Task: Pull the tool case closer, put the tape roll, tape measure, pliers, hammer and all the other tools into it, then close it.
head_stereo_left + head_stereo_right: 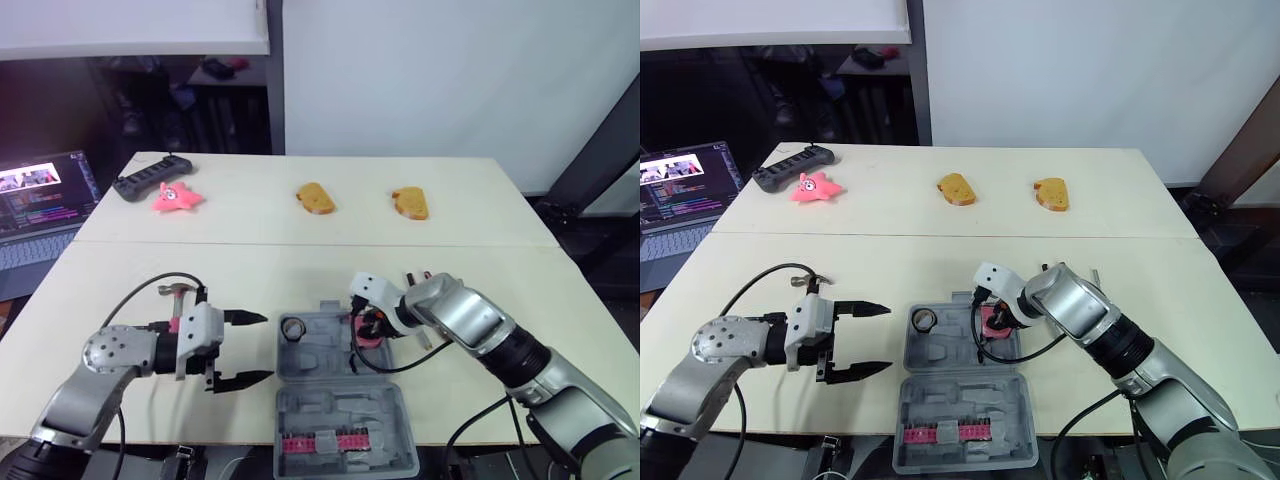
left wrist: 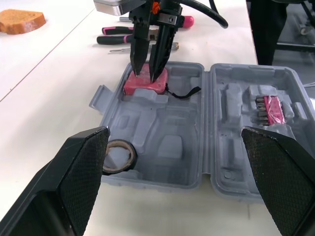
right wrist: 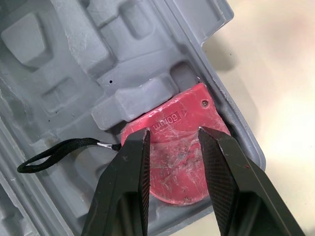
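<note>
The grey tool case (image 1: 325, 362) lies open near the table's front edge, lid toward me. A tape roll (image 1: 293, 328) sits in its far left pocket. The pink tape measure (image 3: 182, 162) lies flat in the far right pocket, its black strap trailing into the tray. My right gripper (image 1: 372, 328) points down with its fingers (image 3: 130, 172) slightly apart, their tips on the tape measure's top face. My left gripper (image 1: 267, 347) is wide open and holds nothing, just left of the case. The hammer (image 1: 178, 292) lies beside my left wrist. Pink-handled pliers (image 2: 118, 30) lie to the right of the case.
A strip of pink-held bits (image 1: 325, 441) sits in the lid. At the table's far side are two bread-shaped toys (image 1: 315, 197) (image 1: 410, 203), a pink star toy (image 1: 177, 197) and a black bar-shaped device (image 1: 150, 178). A laptop (image 1: 40, 200) stands off the left edge.
</note>
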`<state>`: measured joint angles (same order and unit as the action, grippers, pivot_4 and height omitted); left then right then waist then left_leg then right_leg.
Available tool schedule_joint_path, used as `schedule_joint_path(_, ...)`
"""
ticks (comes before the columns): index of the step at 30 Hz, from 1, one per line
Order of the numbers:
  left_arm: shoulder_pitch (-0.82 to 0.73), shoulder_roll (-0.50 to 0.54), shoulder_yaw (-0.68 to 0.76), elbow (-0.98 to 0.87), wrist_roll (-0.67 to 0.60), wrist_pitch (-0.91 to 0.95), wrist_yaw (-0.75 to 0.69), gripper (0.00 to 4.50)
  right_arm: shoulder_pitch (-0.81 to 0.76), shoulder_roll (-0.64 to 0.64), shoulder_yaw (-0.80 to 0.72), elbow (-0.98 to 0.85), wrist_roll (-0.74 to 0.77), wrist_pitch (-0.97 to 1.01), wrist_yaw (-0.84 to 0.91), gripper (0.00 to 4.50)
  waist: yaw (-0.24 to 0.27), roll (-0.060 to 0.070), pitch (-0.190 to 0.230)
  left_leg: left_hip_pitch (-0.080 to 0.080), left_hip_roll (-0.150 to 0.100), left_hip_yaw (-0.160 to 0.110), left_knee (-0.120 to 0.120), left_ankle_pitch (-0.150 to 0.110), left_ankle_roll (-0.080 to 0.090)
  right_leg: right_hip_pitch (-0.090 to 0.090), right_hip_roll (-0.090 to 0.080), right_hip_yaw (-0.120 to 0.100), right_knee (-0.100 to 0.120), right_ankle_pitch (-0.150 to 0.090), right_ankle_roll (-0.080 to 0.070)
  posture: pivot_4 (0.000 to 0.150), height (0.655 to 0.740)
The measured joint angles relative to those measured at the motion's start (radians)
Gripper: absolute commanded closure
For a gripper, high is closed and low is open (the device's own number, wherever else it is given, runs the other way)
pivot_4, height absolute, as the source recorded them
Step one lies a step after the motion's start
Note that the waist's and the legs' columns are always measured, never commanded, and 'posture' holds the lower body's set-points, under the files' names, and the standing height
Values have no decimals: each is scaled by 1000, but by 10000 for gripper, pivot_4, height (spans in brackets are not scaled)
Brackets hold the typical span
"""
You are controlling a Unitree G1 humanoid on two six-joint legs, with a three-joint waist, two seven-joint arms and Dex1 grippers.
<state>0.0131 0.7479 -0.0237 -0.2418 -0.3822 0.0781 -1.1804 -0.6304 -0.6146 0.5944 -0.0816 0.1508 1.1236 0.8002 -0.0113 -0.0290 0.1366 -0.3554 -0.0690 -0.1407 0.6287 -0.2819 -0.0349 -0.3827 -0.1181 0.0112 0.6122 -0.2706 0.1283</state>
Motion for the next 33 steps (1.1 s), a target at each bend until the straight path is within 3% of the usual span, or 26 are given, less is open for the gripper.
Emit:
schedule_joint_path(5, -3, -1, 0, 2, 0, -3, -4, 0, 104, 6, -141, -134, 30, 50, -48, 28623, 2, 7, 4, -15, -2, 0, 2, 0, 0, -14, 0, 1, 1, 2, 0, 1500, 7400)
schedule_joint_path(11, -13, -3, 1, 7, 0, -5, -6, 0, 227, -28, -314, -315, 92, 45, -64, 28623, 5, 24, 21, -38, -4, 1, 1, 2, -1, -36, -1, 1, 7, 5, 4, 1500, 7400)
schedule_joint_path(16, -16, 3, 11, 33, 0, -7, -7, 0, 325, -140, -540, -442, 155, -74, -13, 28623, 2, 25, 28, -43, -4, 3, 1, 5, -6, -41, -1, 1, 5, 5, 4, 1500, 7400)
schedule_joint_path(20, 22, 30, 66, 74, -4, -25, -16, 0, 553, -203, -782, -503, 211, -212, 72, 28623, 9, 23, 30, -43, -4, 4, 2, 1, 1, -40, -1, 1, 5, 5, 4, 1500, 7400)
schedule_joint_path(23, 60, 49, 139, 126, -6, -34, -13, 0, 754, -234, -935, -502, 219, -294, 133, 21079, 19, 23, 32, -42, -4, 6, 3, 1, 1, -38, -1, 2, 6, 5, 4, 1500, 7400)
schedule_joint_path(27, 130, 105, 259, 273, 0, -100, -20, 0, 988, -184, -1194, -491, 250, -391, 206, 912, 24, 23, 35, -34, -3, 7, 2, 1, 1, -30, 1, 1, 5, 5, 4, 1500, 7400)
schedule_joint_path(33, 104, 240, 425, 761, 41, -229, -17, 0, 1276, -116, -1439, -395, 245, -539, 293, 339, 24, 21, 38, -30, -2, 7, 4, 1, 1, -25, -1, 2, 5, 3, 1, 1500, 7400)
